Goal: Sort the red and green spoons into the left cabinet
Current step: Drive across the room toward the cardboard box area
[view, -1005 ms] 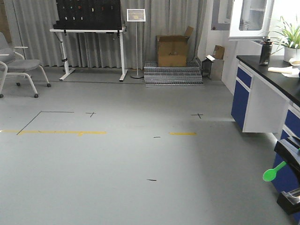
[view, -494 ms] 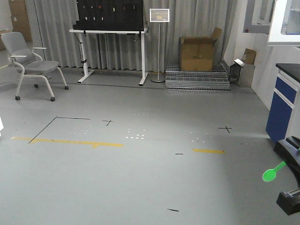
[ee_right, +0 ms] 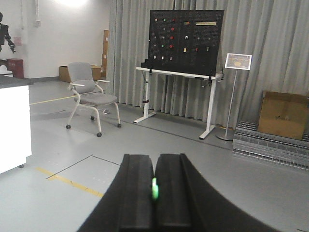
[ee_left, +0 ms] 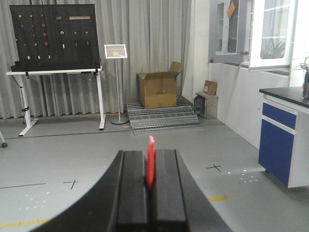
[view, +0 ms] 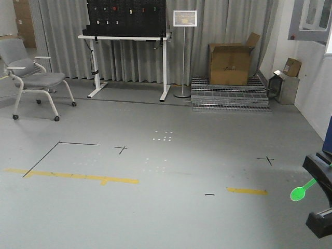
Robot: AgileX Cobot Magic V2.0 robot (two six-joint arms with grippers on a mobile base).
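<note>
The left hand [ee_left: 148, 155] is pinched narrow on the red spoon [ee_left: 151, 164], which stands on edge between the black fingers and pokes up past their tips. The right hand [ee_right: 155, 158] is clamped the same way on the green spoon [ee_right: 154, 188], seen end-on as a small green sliver in the seam.

Both hands face grey floor [view: 166, 207] with tape marks. Far across it is the pegboard [view: 126, 18] on a white desk [view: 124, 37]. Right of the pegboard stands a sign [view: 184, 18], then a cardboard box [view: 228, 65] on stacked metal grates [view: 231, 98]. Left of the pegboard is a grey wheeled chair [view: 33, 80].

Only the front view shows the green spoon's round bowl, hanging over the floor far right of the pegboard. The left wrist view adds a blue cupboard [ee_left: 277, 145] and glass-door wall cabinets [ee_left: 273, 34] right of the pegboard. The right wrist view adds a white counter [ee_right: 12, 125] well to its left.
</note>
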